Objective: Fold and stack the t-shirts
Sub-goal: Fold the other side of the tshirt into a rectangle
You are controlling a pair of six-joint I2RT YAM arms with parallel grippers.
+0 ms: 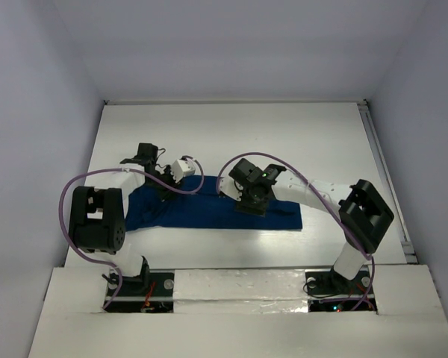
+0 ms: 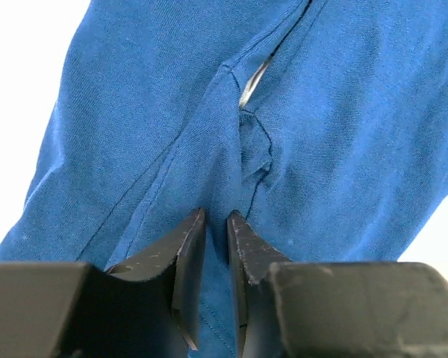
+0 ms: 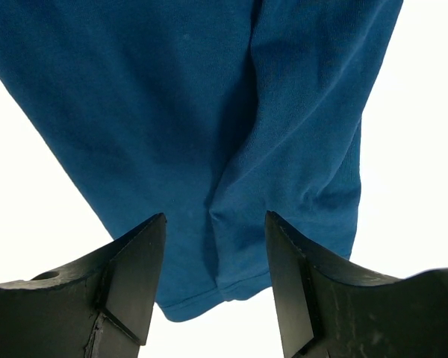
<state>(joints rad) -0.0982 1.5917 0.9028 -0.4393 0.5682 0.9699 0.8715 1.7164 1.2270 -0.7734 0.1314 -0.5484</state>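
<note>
T-shirt (image 1: 216, 212): dark navy-blue cloth, on white bench (image 1: 231, 134)
Left end effector (image 2: 215, 216): probably pinching its fold
Right end effector (image 3: 216, 220): spread over hem

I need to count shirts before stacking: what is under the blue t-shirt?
Only white table shows around the t-shirt. No second garment peeks out at its edges, but whatever lies beneath the cloth is covered and cannot be seen.
</note>
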